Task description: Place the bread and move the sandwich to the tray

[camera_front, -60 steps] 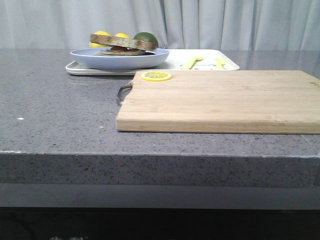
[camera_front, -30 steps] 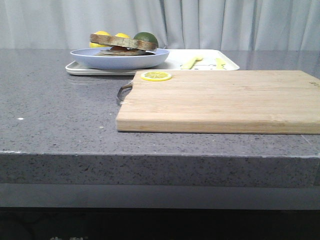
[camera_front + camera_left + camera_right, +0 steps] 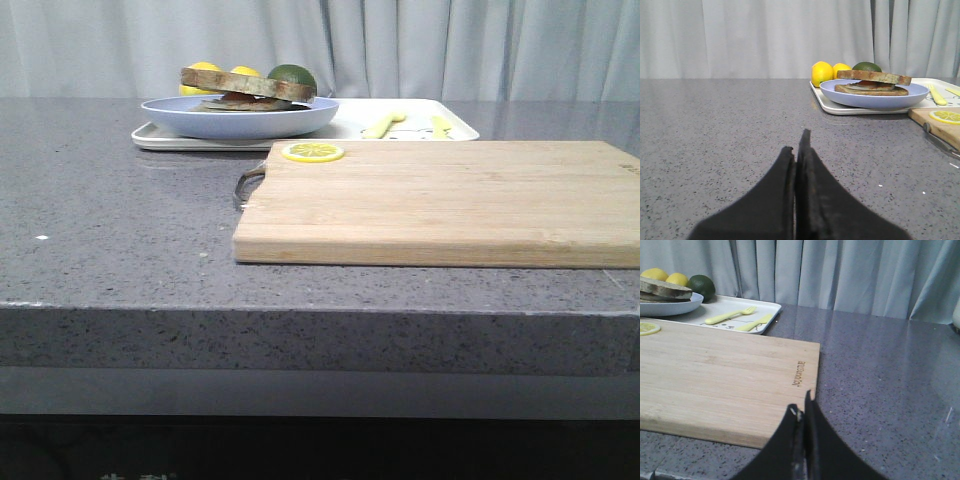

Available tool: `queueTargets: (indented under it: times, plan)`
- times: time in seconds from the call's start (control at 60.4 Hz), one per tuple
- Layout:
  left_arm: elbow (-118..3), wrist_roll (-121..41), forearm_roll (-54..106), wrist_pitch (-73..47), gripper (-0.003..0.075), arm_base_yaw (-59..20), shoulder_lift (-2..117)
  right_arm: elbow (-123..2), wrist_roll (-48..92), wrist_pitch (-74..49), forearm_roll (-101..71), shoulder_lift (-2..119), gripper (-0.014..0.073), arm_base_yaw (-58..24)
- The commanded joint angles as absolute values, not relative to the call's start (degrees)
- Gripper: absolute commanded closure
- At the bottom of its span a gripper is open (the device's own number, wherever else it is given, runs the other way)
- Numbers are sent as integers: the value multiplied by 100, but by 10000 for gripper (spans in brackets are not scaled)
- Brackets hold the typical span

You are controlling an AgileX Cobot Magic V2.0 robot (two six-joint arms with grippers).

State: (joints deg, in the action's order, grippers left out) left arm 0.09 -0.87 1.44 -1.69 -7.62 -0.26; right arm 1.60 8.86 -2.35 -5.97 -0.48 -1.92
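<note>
The sandwich (image 3: 247,90) lies on the round light-blue plate (image 3: 240,118), with the bread (image 3: 248,81) as its top slice. The plate stands on the left part of the white tray (image 3: 355,128) at the back. They also show in the left wrist view: sandwich (image 3: 872,83), plate (image 3: 874,98), tray (image 3: 840,108). In the right wrist view the sandwich (image 3: 664,288) and tray (image 3: 735,310) are far off. My left gripper (image 3: 796,141) is shut and empty, low over the grey counter, short of the tray. My right gripper (image 3: 801,405) is shut and empty over the cutting board's near corner.
A light wooden cutting board (image 3: 450,200) with a lemon slice (image 3: 313,152) on its far left corner lies in front of the tray. Two lemons (image 3: 203,70) and a green fruit (image 3: 291,76) sit behind the plate. A yellow fork (image 3: 731,315) and knife (image 3: 756,322) lie on the tray.
</note>
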Motion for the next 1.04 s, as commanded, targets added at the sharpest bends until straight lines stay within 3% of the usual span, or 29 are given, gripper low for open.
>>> queueTargets:
  times: [0.0,1.026]
  plan:
    - [33,-37,185,337,738,-792,-140,136,898,320,-615,-187,662,-120]
    - [33,-37,185,337,738,-792,-140,136,898,320,-615,-182,662,-72]
